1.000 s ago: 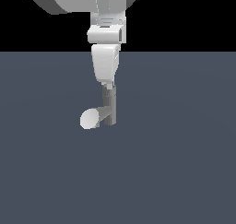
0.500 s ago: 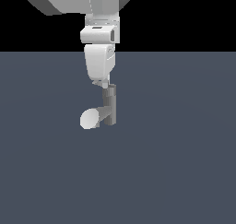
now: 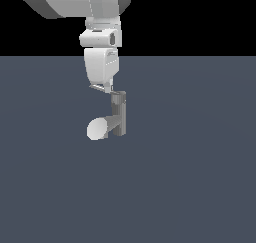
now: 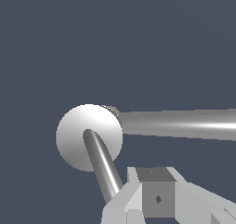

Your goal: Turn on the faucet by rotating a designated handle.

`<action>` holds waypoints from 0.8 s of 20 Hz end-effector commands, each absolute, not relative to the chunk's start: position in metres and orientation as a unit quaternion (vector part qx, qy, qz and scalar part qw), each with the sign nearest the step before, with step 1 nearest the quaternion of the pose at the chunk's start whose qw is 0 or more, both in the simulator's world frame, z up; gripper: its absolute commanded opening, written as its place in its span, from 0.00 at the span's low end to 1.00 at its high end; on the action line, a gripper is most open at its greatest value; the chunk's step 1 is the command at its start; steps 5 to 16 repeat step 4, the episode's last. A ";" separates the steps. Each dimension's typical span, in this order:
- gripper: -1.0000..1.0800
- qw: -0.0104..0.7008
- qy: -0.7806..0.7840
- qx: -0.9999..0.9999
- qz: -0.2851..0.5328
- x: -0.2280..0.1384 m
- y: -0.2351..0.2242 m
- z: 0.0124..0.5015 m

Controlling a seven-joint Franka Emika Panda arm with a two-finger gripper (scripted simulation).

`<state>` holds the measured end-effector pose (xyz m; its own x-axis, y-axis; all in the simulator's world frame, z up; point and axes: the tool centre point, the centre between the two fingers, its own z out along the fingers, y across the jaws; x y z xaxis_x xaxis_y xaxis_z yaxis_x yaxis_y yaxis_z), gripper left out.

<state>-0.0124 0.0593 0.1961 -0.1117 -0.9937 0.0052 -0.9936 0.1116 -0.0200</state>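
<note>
Faucet (image 3: pixel 118 118) stands on the flat dark blue-grey desk (image 3: pixel 200 187), roughly mid-scene in the exterior view. Round grey column, upright. Spout flares out toward the exterior view's left and ends in a pale oval mouth (image 3: pixel 96 129).

The handle (image 3: pixel 100 88) is a thin flat bar at the top of the column, sticking out toward the exterior view's left, above the spout. In the wrist view it shows as a slim metallic bar (image 4: pixel 103 170) crossing in front of a pale round disc (image 4: pixel 73 126); I can't tell if that disc is the cap or the spout mouth. A second long grey bar (image 4: pixel 179 124) runs off the frame edge from the disc.

Arm hangs straight down over the faucet. Gripper (image 3: pixel 106 88) sits right at the column top, at handle level. Fingers (image 4: pixel 138 195): only pale grey blocks visible in the wrist view, right next to the handle bar's near end. Contact looks likely but not confirmable. Can't tell whether the fingers are apart or closed — the exterior view has them merged with the handle, and the wrist view crops them.
</note>
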 end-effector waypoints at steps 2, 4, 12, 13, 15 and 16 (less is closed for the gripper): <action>0.00 0.001 0.721 -0.692 -0.001 -0.011 0.110 0.183; 0.00 0.001 0.721 -0.693 0.000 -0.009 0.114 0.183; 0.00 0.001 0.721 -0.693 0.000 -0.009 0.114 0.183; 0.00 0.001 0.721 -0.693 0.000 -0.009 0.114 0.183; 0.00 0.001 0.721 -0.693 0.000 -0.009 0.114 0.183; 0.00 0.001 0.721 -0.693 0.000 -0.009 0.114 0.183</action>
